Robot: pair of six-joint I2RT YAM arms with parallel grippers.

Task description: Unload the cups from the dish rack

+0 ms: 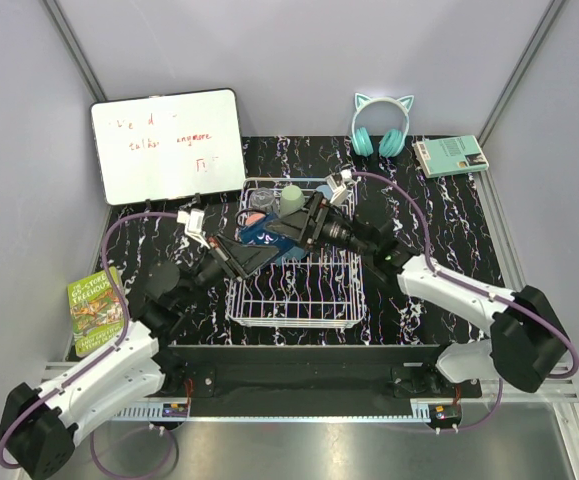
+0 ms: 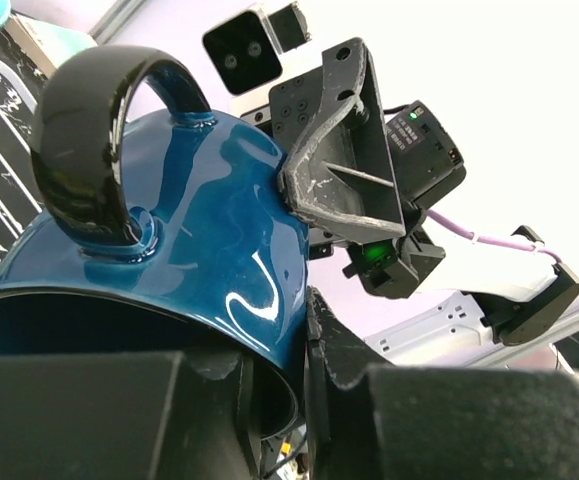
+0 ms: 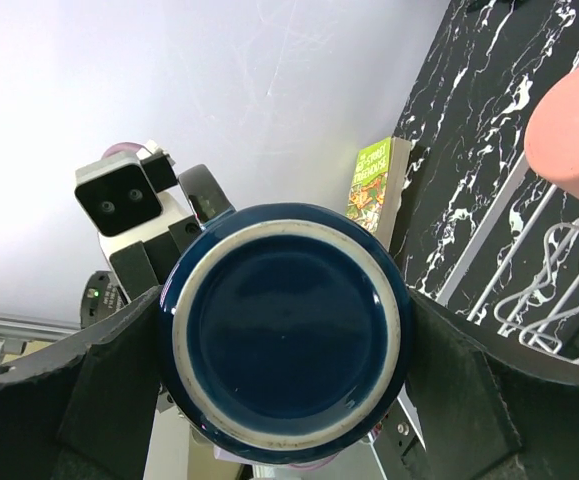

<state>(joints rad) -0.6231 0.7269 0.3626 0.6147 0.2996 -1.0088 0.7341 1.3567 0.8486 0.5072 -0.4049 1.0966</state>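
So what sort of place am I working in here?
Probably a robot test booth, not a real kitchen: plain grey walls, a whiteboard, cat-ear headphones and a dish rack staged on a black marbled table.

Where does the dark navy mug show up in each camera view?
Top external: navy mug mid-picture, over the dish rack.
Left wrist: navy mug fills the left half, handle uppermost.
Right wrist: navy mug centred, base facing the camera.
Shared landmark: green book, far left in top external, upper right of the mug in right wrist.
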